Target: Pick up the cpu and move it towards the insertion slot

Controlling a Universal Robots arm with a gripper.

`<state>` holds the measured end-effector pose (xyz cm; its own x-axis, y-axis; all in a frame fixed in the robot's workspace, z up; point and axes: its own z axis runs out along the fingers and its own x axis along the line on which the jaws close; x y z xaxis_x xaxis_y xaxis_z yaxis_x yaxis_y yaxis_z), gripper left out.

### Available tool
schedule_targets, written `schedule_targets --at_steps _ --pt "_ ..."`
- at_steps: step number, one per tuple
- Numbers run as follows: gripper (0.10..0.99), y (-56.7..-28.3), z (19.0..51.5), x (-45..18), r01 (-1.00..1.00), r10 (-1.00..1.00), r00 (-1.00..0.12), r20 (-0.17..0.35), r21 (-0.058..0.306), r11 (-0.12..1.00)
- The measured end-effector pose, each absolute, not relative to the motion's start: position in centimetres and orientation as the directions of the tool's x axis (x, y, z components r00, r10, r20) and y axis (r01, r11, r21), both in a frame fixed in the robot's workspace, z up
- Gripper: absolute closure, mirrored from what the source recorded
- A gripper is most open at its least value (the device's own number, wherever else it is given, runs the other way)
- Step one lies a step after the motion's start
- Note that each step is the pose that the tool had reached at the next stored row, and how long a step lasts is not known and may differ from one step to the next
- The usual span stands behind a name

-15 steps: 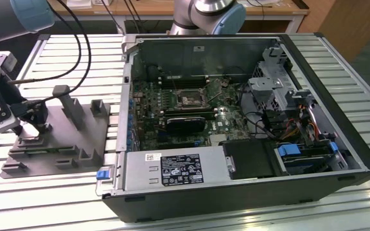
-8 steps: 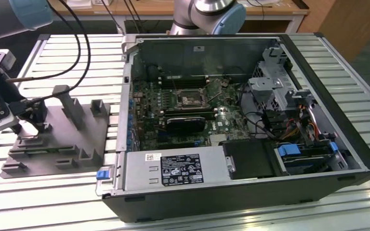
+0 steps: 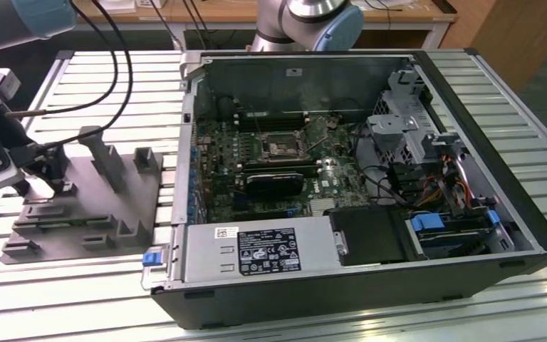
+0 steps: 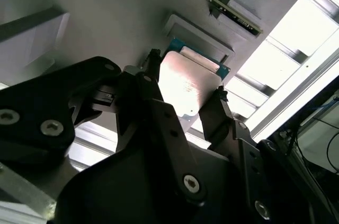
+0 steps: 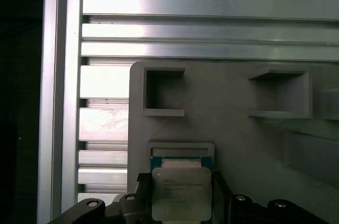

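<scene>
The cpu (image 5: pixel 181 195), a flat square chip with a silvery top and a green edge, lies at a shallow pocket of the grey fixture block (image 5: pixel 238 128). My gripper (image 5: pixel 179 184) is shut on it, one black finger against each of two opposite sides. In the second wrist view the cpu (image 4: pixel 188 83) shows bright between the fingertips (image 4: pixel 152 60) of my gripper (image 4: pixel 185 75). In the exterior view my gripper (image 3: pixel 36 187) hangs low over the fixture block (image 3: pixel 83 206) at the exterior view's left. The insertion slot (image 3: pixel 281 148) is on the motherboard inside the open computer case, far to the right of my gripper.
The open computer case (image 3: pixel 350 285) has tall metal walls, a black card (image 3: pixel 273 185), a drive cage (image 3: pixel 402 121) and loose cables (image 3: pixel 416 189). Upright posts (image 3: pixel 97 153) rise from the fixture block. Black cables (image 3: pixel 112 71) trail over the slatted aluminium table (image 3: pixel 112 92).
</scene>
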<state>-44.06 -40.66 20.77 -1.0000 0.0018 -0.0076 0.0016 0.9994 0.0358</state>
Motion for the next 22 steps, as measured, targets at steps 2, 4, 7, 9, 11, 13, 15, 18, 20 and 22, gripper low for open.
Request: schedule_targets --at_steps 2,4,7,9,11,13,15,18,20,22 --pt "0.541 -40.66 20.93 -44.06 0.002 0.002 -1.000 -0.008 0.036 0.999" --pt "0.541 -40.66 21.00 -44.05 0.002 0.002 -1.000 -0.008 0.036 0.999" --pt "0.541 -40.67 21.10 -44.06 0.002 0.002 -1.000 -0.008 0.036 0.999" --pt "0.541 -40.67 21.14 -44.06 0.002 0.002 -1.000 -0.008 0.036 0.999" --pt "0.541 -40.67 21.21 -44.06 0.002 0.002 -1.000 -0.007 0.036 0.999" --pt "0.541 -40.67 21.28 -44.06 0.002 0.002 -1.000 -0.007 0.036 0.999" --pt "0.541 -40.67 21.35 -44.06 0.002 0.002 -1.000 -0.007 0.036 0.999" --pt "0.541 -40.67 21.45 -44.06 0.002 0.002 -1.000 -0.008 0.036 0.999" --pt "0.541 -40.67 21.52 -44.06 0.002 0.002 -1.000 -0.008 0.036 0.999" --pt "0.541 -40.67 21.58 -44.06 0.002 0.002 -1.000 -0.008 0.036 0.999"
